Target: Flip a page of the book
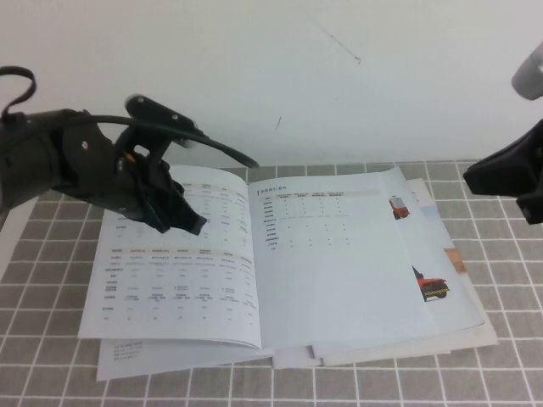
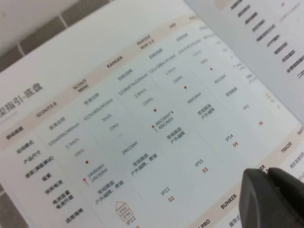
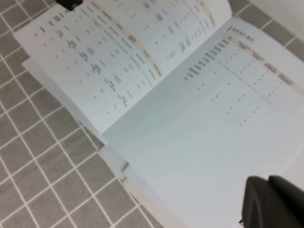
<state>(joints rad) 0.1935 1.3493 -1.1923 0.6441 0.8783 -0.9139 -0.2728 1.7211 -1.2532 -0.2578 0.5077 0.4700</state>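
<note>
1. The right gripper (image 3: 273,202) has its fingers pressed together with nothing between them; only the dark tips show at the edge of its wrist view, above the right-hand sheet and apart from it.
2. The left gripper (image 1: 188,222) hangs over the far part of the left-hand sheet, near the book's left edge. In its wrist view two dark fingertips show low over the printed tables; whether the fingers are spread or closed I cannot tell, nor whether the tips touch the paper.
3. The book (image 1: 280,263) lies open on the grey tiled tabletop (image 1: 51,356), roughly in the middle, its far edge close to the white wall (image 1: 339,76).
4. The page (image 1: 170,267) lies flat on the left side, white table-printed reverse up. Its photo side is hidden underneath.
5. On the right, another white table sheet covers most of what lies below; only a strip of a red vehicle picture (image 1: 428,284) shows beyond its right edge. Loose page edges fan out unevenly along the near side.
6. The small print is too blurred to read.
7. The left arm (image 1: 59,161) reaches in from the left edge, bent downward over the book's far left corner.
8. The right arm (image 1: 513,174) sits raised beyond the book's far right corner, largely cut off.
</note>
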